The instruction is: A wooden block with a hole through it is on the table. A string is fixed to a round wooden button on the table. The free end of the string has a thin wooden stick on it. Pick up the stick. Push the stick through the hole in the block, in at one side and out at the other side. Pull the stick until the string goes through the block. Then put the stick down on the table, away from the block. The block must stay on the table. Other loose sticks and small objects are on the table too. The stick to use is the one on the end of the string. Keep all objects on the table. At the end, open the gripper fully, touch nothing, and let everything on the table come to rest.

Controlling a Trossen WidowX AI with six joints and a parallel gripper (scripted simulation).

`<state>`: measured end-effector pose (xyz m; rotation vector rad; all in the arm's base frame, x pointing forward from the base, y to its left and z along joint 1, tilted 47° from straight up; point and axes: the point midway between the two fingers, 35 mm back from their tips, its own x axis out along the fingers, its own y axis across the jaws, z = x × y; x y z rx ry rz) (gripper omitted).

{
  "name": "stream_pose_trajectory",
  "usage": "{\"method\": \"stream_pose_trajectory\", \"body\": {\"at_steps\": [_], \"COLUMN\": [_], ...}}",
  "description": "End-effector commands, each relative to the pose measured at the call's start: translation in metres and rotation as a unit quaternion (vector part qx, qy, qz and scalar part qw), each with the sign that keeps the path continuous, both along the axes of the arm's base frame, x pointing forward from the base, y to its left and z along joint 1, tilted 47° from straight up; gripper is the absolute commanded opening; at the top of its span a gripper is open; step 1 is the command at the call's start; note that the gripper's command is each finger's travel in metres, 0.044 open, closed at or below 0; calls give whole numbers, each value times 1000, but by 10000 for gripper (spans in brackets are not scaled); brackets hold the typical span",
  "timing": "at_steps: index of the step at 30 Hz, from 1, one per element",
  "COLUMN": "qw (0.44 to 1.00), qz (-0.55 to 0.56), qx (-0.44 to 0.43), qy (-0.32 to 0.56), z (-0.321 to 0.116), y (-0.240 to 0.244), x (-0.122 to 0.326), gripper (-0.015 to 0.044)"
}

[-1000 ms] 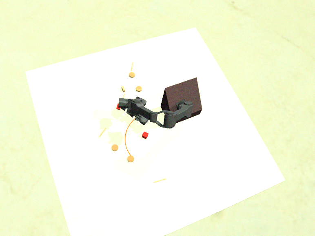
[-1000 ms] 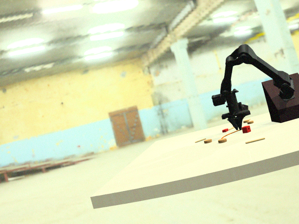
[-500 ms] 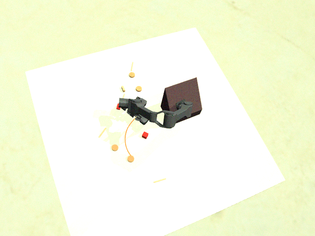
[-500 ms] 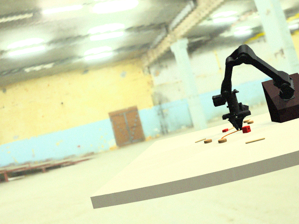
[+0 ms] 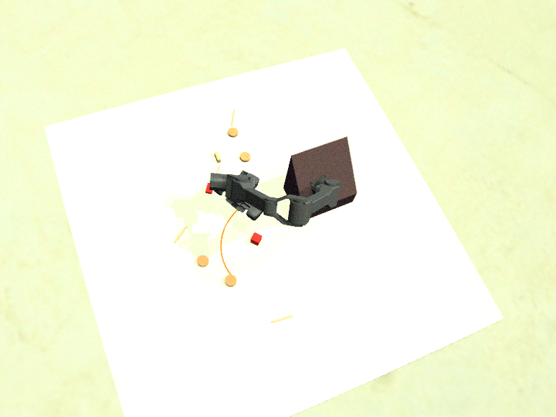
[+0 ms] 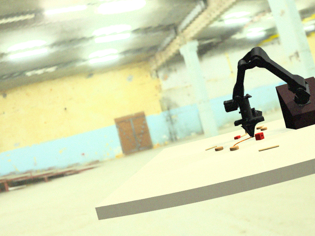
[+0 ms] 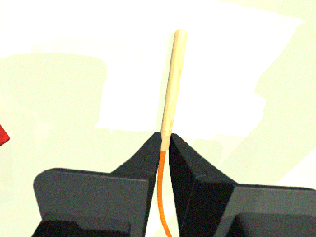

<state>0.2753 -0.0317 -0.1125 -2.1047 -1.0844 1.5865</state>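
My gripper (image 7: 164, 138) (image 6: 252, 136) is shut on the string-end stick (image 7: 174, 80), at the end where the orange string (image 7: 160, 189) (image 5: 221, 243) begins. The pale stick points away from the fingers, low over the table. In the top view the arm hides it. The string curves to its round wooden button (image 5: 230, 280) (image 6: 234, 148). The red block (image 5: 256, 238) (image 6: 259, 136), with a small dark hole in one face, stands on the table to the lower right of the gripper in the top view.
A second red block (image 5: 208, 188) (image 6: 237, 137) (image 7: 3, 137) lies beside the arm. Loose sticks (image 5: 181, 234) (image 5: 281, 318) (image 5: 233, 117), other buttons (image 5: 202, 261) (image 5: 244, 156) (image 5: 232, 132) and a short wooden peg (image 5: 217, 157) lie around. The arm stands on a dark base (image 5: 320, 162).
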Motion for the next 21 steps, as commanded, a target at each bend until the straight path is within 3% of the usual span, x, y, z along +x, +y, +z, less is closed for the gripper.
{"method": "stream_pose_trajectory", "body": {"at_steps": [1, 21], "qw": [1000, 1000], "qz": [1, 1], "qx": [-1, -3], "qy": [-1, -1], "z": [3, 19], "y": [-3, -22], "x": [0, -1], "gripper": [0, 0]}}
